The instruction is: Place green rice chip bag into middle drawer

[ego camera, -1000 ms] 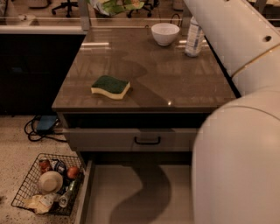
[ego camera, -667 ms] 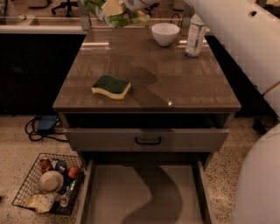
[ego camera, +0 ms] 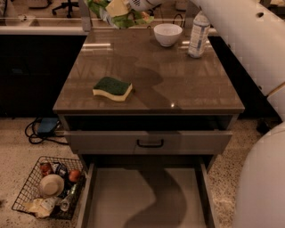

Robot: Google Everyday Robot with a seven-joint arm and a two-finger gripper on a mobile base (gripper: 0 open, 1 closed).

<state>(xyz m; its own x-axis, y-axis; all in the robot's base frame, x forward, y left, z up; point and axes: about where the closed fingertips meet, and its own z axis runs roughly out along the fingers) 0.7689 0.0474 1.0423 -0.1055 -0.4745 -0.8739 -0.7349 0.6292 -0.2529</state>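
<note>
The gripper (ego camera: 137, 4) is at the top edge of the view, above the rear left edge of the cabinet top (ego camera: 178, 84), and it holds the green rice chip bag (ego camera: 116, 12) clear of the surface; the bag hangs crumpled beneath it. The white robot arm (ego camera: 240, 31) runs from the gripper across the rear right corner of the cabinet and down its right side. On the cabinet top, a green-and-yellow sponge (ego camera: 112, 88) lies left of centre, close to the front edge. A white bowl (ego camera: 168, 34) and a plastic bottle (ego camera: 198, 29) stand upright near the rear edge, apart from each other. The front half of the cabinet top to the right of the sponge is bare. Below the top, the drawer with the black handle (ego camera: 150, 142) is pulled out slightly. The middle drawer (ego camera: 111, 196), below it, is pulled far out toward the camera; its flat grey floor carries only a shadow. On the floor, left of the cabinet, a wire basket (ego camera: 26, 178) holds a round tan item, red items, a small bottle and a crumpled wrapper.
</note>
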